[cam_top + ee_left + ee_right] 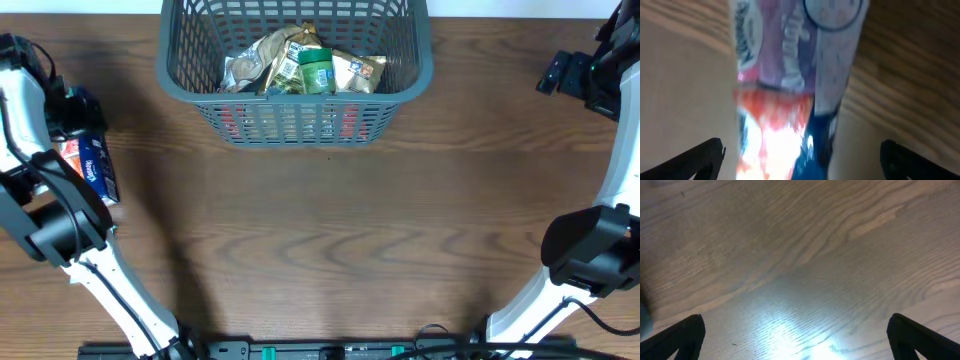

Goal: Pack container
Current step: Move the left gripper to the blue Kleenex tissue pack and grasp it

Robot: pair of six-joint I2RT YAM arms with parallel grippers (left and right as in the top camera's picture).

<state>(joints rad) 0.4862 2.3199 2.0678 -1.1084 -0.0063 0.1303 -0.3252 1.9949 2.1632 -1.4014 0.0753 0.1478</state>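
A brown wood-grain table (330, 230) fills the overhead view. The container (300, 122) stands at the far edge, about midway across, its slotted front wall facing the arms. Several packets (275, 62) lie piled inside it, crumpled and overlapping, among them one with a green label (318, 70). Something red shows through the slots low in the front wall, but it is too small to make out.

Well apart from the container, at the left edge of the table, a red, white and blue packet (90, 165) lies flat. The left gripper (800, 152) hangs close over it. In the left wrist view the packet is blurred and runs up between the fingers, which are spread wide and clear of its sides.

The right gripper (795, 327) is at the far right, near the back edge. Its fingers are also spread wide, with only bare wood between them, and a bright glare on the surface below.
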